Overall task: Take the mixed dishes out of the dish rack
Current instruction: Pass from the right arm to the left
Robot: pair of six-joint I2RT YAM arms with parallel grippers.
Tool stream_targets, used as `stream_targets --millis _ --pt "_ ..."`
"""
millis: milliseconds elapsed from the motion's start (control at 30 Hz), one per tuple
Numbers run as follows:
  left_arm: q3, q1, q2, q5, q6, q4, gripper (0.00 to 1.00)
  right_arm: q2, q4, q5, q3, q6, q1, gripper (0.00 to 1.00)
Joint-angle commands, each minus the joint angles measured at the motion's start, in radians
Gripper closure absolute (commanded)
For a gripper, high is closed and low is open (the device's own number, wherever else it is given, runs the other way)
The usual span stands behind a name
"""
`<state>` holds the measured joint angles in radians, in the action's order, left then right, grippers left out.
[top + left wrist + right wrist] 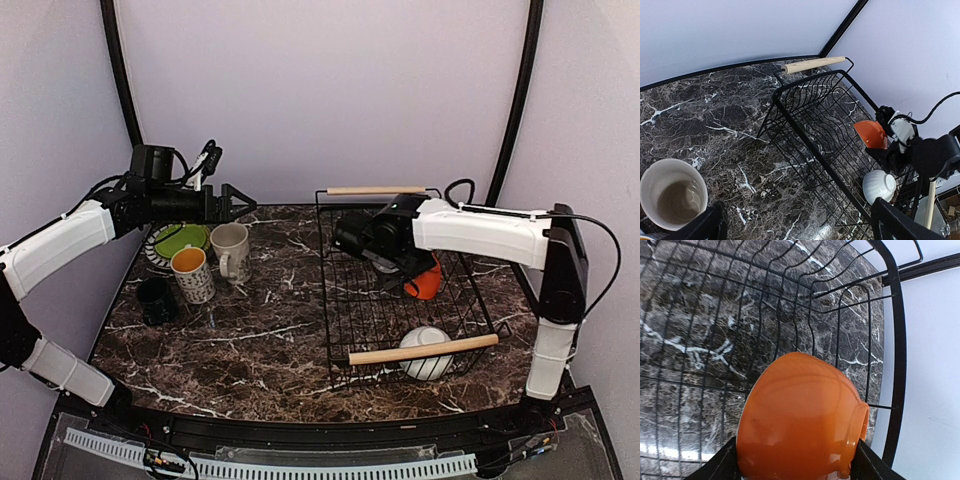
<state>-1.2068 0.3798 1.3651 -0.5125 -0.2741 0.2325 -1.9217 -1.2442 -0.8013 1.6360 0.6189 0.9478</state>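
The black wire dish rack (372, 300) stands at the right of the table. My right gripper (405, 268) is shut on the orange bowl (429, 281) and holds it tilted on its side inside the rack, near the right wall. The right wrist view shows the bowl (800, 415) between both fingers (720, 466). A white bowl (424, 354) lies upside down at the rack's front. My left gripper (240, 203) is open and empty, hovering above the cream mug (231, 250). The patterned mug (192, 274), dark green cup (155, 299) and lime-green plate (181, 238) on the patterned plate (157, 254) stand at the left.
The rack has two wooden handles, one at the back (375, 190) and one at the front (423, 349). The left wrist view shows the rack (805, 125), the orange bowl (871, 134), the white bowl (879, 185) and the cream mug (672, 194). Walls close in at the back and sides.
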Motion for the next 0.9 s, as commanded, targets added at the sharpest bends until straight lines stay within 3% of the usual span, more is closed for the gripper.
stream_targets --millis 0,233,400,700,867 --pt "0.013 0.002 -0.010 -0.017 -0.006 -0.018 0.01 0.177 0.218 0.189 -0.057 -0.083 -0.039 0.72" --pt "0.012 0.002 0.004 -0.056 -0.022 -0.029 0.01 0.451 0.681 0.667 -0.331 -0.086 -0.195 0.72" --pt "0.011 0.011 0.069 -0.198 -0.127 -0.099 0.01 0.571 0.934 0.948 -0.486 0.003 -0.297 0.73" --pt "0.059 0.141 0.157 -0.283 -0.434 -0.323 0.07 0.655 1.266 1.218 -0.635 0.171 -0.379 0.73" --pt "0.014 0.242 0.234 -0.264 -0.506 -0.434 0.08 0.647 1.397 1.315 -0.654 0.225 -0.380 0.73"
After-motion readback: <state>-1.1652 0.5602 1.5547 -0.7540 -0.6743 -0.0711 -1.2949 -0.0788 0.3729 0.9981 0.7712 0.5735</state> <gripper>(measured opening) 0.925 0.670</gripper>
